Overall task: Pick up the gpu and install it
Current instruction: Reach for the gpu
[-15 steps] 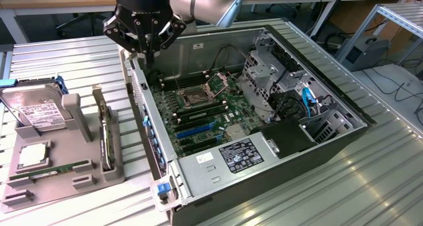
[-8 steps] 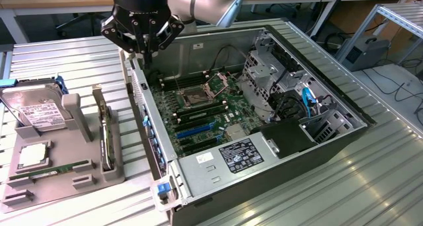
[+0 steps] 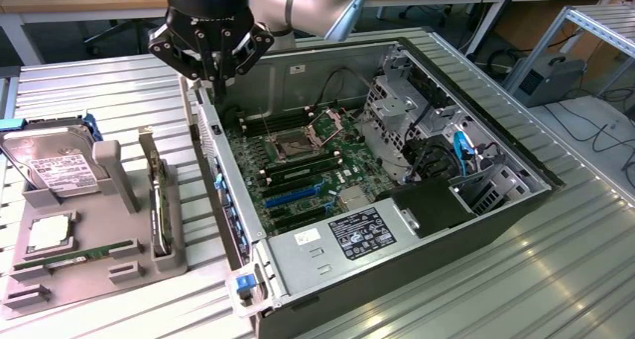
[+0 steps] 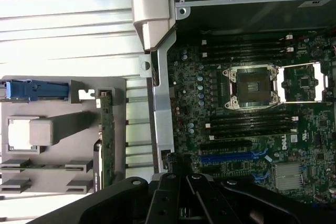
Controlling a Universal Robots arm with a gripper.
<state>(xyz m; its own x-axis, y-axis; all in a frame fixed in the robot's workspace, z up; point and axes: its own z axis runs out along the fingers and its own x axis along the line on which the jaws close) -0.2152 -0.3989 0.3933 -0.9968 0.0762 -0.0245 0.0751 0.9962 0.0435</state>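
The gpu (image 3: 156,201) is a thin dark card standing on edge in a slot of the grey holder tray (image 3: 169,261), at the exterior view's left of the open computer case. In the wrist view the gpu (image 4: 107,140) appears as a narrow strip beside the case's metal rear wall (image 4: 160,124). My gripper (image 3: 211,73) hangs above the far end of that rear wall, up and away from the gpu. Its black fingers (image 4: 181,184) are shut with nothing between them.
The tray also carries a silver hard drive (image 3: 55,168), a processor (image 3: 50,233) and a green memory stick (image 3: 74,256). Inside the case (image 3: 516,205), the motherboard (image 3: 297,168) shows an open processor socket (image 4: 251,85) and blue card slots (image 4: 231,157). A power supply (image 3: 347,239) sits at the near end.
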